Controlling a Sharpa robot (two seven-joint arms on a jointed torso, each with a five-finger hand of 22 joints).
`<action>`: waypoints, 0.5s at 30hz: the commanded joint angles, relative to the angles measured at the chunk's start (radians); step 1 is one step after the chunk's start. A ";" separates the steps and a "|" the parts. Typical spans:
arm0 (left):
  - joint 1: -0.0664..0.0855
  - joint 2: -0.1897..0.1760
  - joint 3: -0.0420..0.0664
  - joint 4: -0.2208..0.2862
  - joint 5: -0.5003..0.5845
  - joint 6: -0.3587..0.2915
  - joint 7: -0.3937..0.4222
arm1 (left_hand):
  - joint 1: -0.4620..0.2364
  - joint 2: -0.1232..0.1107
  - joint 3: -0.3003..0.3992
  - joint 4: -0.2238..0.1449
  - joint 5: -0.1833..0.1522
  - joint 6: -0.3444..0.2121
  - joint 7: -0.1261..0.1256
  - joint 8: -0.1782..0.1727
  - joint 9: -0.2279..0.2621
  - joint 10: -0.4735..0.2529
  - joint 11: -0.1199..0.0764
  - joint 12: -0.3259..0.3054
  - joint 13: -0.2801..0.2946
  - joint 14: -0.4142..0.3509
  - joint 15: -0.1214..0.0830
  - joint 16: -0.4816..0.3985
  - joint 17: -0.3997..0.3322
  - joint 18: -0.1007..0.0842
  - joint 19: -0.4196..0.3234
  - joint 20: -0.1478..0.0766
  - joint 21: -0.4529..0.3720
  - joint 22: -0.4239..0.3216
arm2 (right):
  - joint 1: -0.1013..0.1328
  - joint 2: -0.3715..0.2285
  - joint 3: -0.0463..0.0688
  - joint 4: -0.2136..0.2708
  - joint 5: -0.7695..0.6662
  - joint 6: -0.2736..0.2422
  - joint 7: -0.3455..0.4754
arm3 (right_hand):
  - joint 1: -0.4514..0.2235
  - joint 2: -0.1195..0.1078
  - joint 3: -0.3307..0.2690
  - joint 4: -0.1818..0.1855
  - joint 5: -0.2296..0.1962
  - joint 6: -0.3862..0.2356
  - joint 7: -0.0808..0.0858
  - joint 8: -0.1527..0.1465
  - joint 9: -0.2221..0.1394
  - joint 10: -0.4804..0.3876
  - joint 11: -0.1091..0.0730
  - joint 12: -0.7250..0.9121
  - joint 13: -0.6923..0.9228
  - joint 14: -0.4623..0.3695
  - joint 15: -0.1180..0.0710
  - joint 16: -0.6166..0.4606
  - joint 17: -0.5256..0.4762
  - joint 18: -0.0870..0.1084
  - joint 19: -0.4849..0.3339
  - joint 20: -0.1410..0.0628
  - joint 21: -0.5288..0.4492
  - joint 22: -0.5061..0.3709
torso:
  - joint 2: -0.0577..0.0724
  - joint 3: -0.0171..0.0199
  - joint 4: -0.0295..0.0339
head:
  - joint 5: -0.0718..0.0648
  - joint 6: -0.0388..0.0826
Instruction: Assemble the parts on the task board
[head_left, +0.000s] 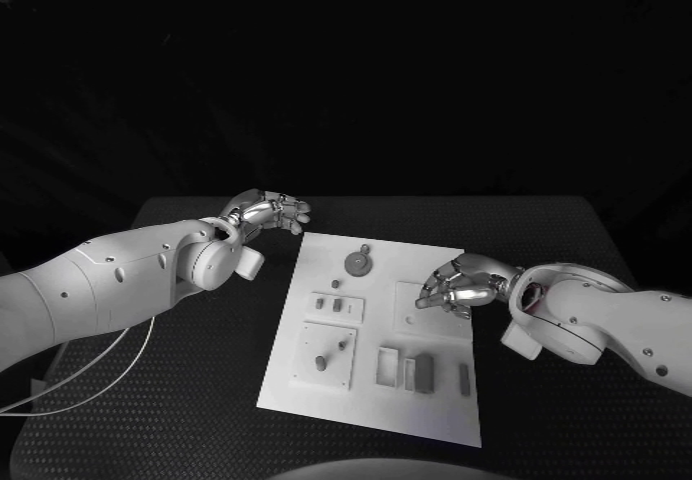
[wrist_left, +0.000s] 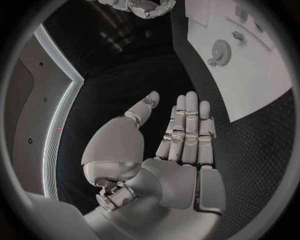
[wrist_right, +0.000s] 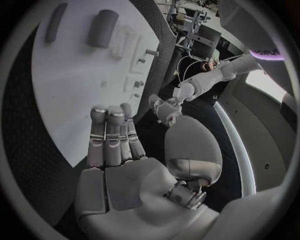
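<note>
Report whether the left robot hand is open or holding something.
Open: the left robot hand shows straight, spread fingers and a bare palm.

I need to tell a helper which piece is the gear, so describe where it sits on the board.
Find the white task board in the middle of the black table. Near its far edge, closer to the left hand, lies the gear, the one round, toothed part; its neighbours are small pegs and rectangular blocks.

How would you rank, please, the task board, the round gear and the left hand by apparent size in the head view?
1. task board
2. left hand
3. round gear
The left hand's nearness to the camera may differ somewhat.
</note>
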 joint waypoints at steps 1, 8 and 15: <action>0.000 0.002 0.000 -0.005 0.008 0.015 0.008 | -0.005 -0.002 0.000 0.006 -0.003 -0.006 0.003 0.004 -0.001 -0.008 -0.001 0.004 0.000 0.005 0.002 -0.005 0.001 0.001 0.007 0.003 -0.004 0.001 | -0.001 -0.018 -0.010 0.023 0.051 0.143 -0.146 | -0.036 0.011 -0.006 0.009 -0.001 0.023 -0.003 0.003 0.006 0.024 -0.005 0.101 0.281 0.005 -0.007 0.099 0.028 0.014 0.022 -0.020 0.046 0.025 | -0.005 0.0061 -0.0044 | -0.005 -0.006; 0.000 0.001 0.000 -0.004 0.008 0.014 0.007 | -0.006 -0.002 0.000 0.006 -0.003 -0.006 0.003 0.004 -0.001 -0.008 -0.001 0.004 0.000 0.005 0.003 -0.006 0.001 0.001 0.007 0.003 -0.005 0.002 | -0.001 -0.060 -0.052 0.068 0.059 0.179 -0.285 | -0.092 0.043 0.008 0.002 -0.002 0.046 -0.015 -0.001 0.015 0.024 -0.017 0.149 0.334 -0.016 -0.019 0.181 0.019 0.014 0.026 -0.051 0.095 0.020 | -0.006 0.0048 -0.0064 | -0.013 -0.013; 0.000 0.002 0.000 0.000 0.008 0.015 0.007 | -0.006 -0.002 0.000 0.006 -0.003 -0.006 0.003 0.004 -0.001 -0.008 -0.001 0.004 0.000 0.005 0.003 -0.006 0.002 0.001 0.007 0.003 -0.005 0.002 | -0.001 -0.065 -0.088 0.091 0.035 0.173 -0.335 | -0.119 0.047 0.020 0.000 -0.002 0.049 -0.015 -0.007 0.017 0.024 -0.017 0.150 0.341 -0.022 -0.019 0.193 0.016 0.014 0.023 -0.055 0.104 0.018 | -0.007 0.0026 -0.0061 | -0.020 -0.017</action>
